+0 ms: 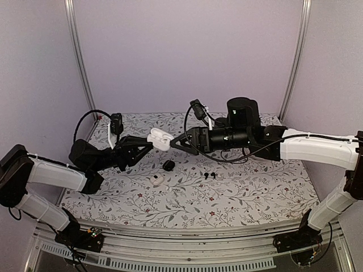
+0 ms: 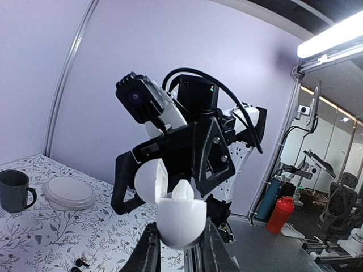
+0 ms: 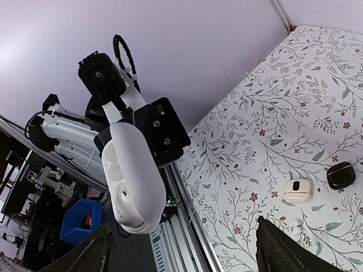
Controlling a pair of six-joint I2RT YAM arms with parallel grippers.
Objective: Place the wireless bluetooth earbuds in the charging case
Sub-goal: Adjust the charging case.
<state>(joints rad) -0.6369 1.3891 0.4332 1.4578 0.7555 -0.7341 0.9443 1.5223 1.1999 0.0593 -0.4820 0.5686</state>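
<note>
Left hand (image 2: 178, 249) clamped on open white case (image 2: 180, 218); right hand (image 3: 184, 249) apart; contents unclear.

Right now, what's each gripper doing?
Left gripper: closed on the open white plastic charging case.
Right gripper: open, holding nothing.

TOP VIEW, CENTRE: Charging case (image 1: 160, 139) sits above the desk (image 1: 255, 192), gripped in the left claw (image 1: 152, 141), which reaches in from frame left. Right claw (image 1: 174, 141) is just beside it at frame right, jaws apart. On desk below the case: round case (image 1: 168, 165), w/ closed case (image 1: 157, 179) to its lower left. Earbuds (image 1: 210, 175) lie further right, apart from both.
</note>
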